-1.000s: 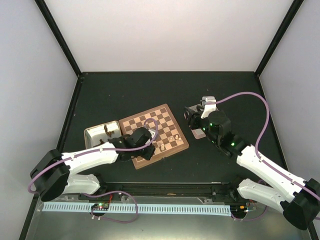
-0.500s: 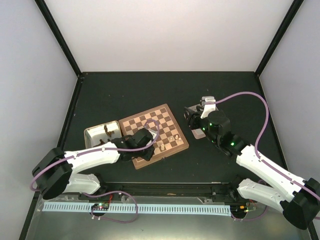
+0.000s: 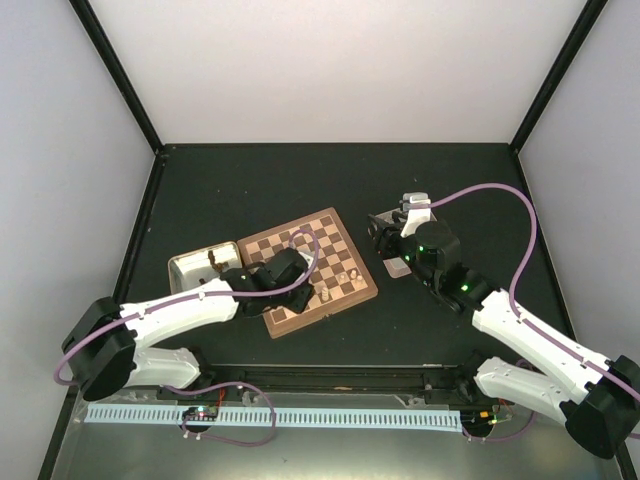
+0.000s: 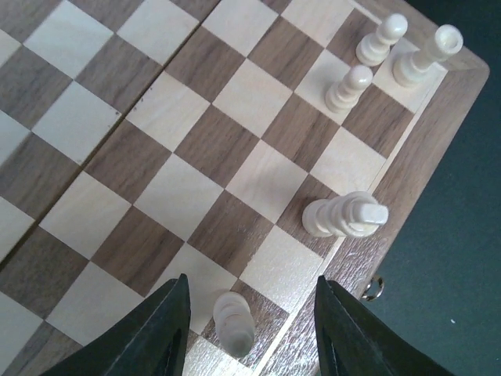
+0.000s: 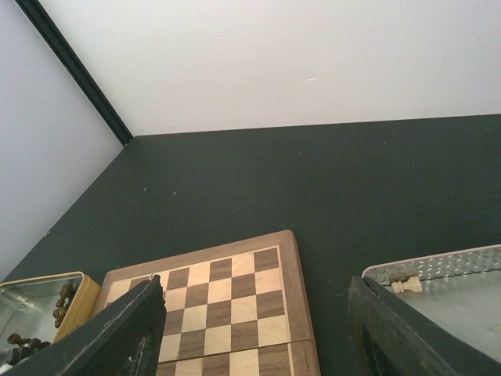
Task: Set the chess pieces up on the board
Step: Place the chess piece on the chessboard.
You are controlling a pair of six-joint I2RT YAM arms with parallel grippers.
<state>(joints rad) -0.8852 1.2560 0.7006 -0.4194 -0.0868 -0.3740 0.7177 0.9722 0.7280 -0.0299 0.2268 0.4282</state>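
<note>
The board (image 3: 300, 240) lies mid-table, with several cream chess pieces near its near-right corner. In the left wrist view one small piece (image 4: 235, 321) stands on a dark square by the rim, between my open left gripper's (image 4: 250, 333) fingers (image 4: 164, 329) and untouched by them. A larger piece (image 4: 344, 217) stands by the rim, and three more (image 4: 382, 39) stand at the far corner. My left gripper (image 3: 305, 288) hovers over the board's near edge. My right gripper (image 5: 258, 329) is open and empty, right of the board (image 5: 227, 298).
A metal tray (image 3: 190, 268) with dark pieces sits left of the board and also shows in the right wrist view (image 5: 31, 294). Another metal tray (image 5: 446, 266) under my right gripper (image 3: 385, 232) holds a cream piece (image 5: 407, 285). White walls edge the table.
My left gripper has moved a little to the right over the board's near edge. The right arm has not moved.
</note>
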